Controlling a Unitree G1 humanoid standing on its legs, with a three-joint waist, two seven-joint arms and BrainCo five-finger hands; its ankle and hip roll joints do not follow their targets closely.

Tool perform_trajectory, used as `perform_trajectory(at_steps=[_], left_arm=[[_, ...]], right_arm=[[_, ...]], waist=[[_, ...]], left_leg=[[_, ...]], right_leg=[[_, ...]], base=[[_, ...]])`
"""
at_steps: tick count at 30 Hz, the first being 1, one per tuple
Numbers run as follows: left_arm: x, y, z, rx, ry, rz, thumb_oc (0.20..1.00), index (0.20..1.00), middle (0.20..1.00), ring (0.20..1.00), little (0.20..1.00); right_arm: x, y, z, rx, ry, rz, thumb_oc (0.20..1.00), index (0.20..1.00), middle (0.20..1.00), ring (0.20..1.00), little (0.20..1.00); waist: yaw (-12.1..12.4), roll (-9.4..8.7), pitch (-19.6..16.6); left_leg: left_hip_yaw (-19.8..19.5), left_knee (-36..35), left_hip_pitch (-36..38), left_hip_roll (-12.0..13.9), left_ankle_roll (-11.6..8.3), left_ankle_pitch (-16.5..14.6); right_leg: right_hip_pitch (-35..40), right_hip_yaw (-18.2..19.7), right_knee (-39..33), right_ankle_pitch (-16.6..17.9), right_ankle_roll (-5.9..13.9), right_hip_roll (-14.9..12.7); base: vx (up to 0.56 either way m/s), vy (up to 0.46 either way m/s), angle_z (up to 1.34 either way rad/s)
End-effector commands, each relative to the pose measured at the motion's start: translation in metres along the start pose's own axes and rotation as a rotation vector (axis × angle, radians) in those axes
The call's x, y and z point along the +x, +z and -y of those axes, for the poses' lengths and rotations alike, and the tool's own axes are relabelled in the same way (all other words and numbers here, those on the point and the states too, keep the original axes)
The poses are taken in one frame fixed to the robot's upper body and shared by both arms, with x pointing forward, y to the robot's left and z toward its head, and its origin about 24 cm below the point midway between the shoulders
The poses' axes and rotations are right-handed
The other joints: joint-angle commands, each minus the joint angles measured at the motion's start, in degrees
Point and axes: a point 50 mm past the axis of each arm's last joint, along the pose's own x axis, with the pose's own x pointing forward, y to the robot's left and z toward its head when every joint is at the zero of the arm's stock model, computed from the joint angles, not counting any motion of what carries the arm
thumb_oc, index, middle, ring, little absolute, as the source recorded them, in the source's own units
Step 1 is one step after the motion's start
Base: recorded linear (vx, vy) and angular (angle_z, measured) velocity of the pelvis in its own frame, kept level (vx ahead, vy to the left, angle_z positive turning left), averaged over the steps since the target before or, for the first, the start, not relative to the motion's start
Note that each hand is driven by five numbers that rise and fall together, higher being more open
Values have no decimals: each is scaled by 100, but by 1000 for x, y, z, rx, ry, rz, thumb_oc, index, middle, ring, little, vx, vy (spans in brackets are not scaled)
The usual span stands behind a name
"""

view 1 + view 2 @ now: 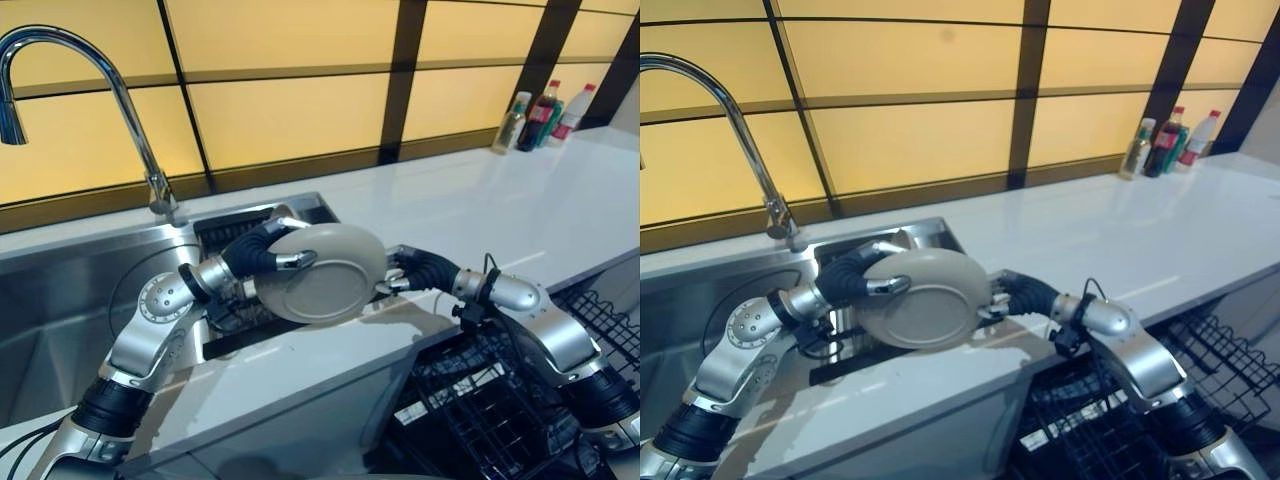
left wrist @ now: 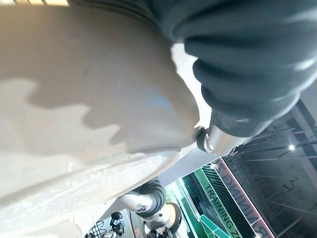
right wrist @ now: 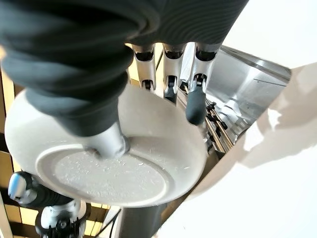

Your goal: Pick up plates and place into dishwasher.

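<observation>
A round grey plate (image 1: 325, 280) hangs tilted on edge over the counter's front strip, just right of the sink, with its underside facing me. My left hand (image 1: 262, 250) grips its left rim, thumb curled onto the underside. My right hand (image 1: 415, 268) is open at the right rim. In the right wrist view the plate (image 3: 114, 168) sits between the thumb, clear of its base, and the fingers (image 3: 194, 106) behind its rim. In the left wrist view the plate (image 2: 74, 99) lies right against the left hand (image 2: 247, 64).
The steel sink (image 1: 60, 320) with a tall curved faucet (image 1: 120, 100) is on the left, with a dark slatted rack (image 1: 225, 235) at its right end. The white counter (image 1: 480, 220) runs right to some bottles (image 1: 545, 115). The open dishwasher's black wire rack (image 1: 480, 410) sits below at lower right.
</observation>
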Motion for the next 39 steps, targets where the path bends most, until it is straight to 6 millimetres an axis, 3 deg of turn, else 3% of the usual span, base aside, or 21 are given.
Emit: perform_trajectory(at_steps=[1, 18, 26, 27, 28, 39], left_arm=[[6, 1, -4, -24, 19, 46, 200, 200, 200, 200, 200], [5, -2, -5, -40, 44, 41, 200, 200, 200, 200, 200], [7, -3, -2, -57, 53, 57, 200, 200, 200, 200, 200], [7, -3, -1, -59, 52, 60, 200, 200, 200, 200, 200], [8, -2, 0, -60, 53, 62, 200, 200, 200, 200, 200], [10, -4, -1, -75, 74, 63, 200, 200, 200, 200, 200]], right_arm=[[2, 23, 13, -7, -59, 139, 1000, 1000, 1000, 1000, 1000], [8, 24, 1, 50, 52, 169, 1000, 1000, 1000, 1000, 1000], [19, 44, -1, 125, -14, 328, 1000, 1000, 1000, 1000, 1000], [21, 44, -2, 121, -9, 332, 909, 909, 909, 909, 909], [22, 43, -5, 109, -3, 319, 216, 216, 216, 216, 216], [19, 38, -5, 127, -28, 321, 200, 200, 200, 200, 200]], waist=[[30, -41, -271], [95, -63, -271], [177, -41, -266], [183, -31, -270], [186, -17, -274], [152, -13, -255]], left_leg=[[146, 7, -14, -153, 168, -597], [128, 7, -31, -148, 157, -577], [138, 7, -41, -139, 149, -574], [133, 7, -46, -142, 153, -580], [129, 7, -54, -143, 154, -578], [138, 7, -39, -144, 160, -569]], right_leg=[[-257, -103, 19, -103, 292, -92], [-249, -170, 19, -101, 298, -124], [-269, -296, 19, -82, 308, -166], [-278, -298, 19, -85, 309, -165], [-285, -297, 19, -90, 310, -170], [-263, -270, 19, -98, 307, -164]], base=[[0, 0, 0], [1, 6, -2], [0, 0, 0], [2, 6, -4], [1, 11, -3], [0, 1, 0]])
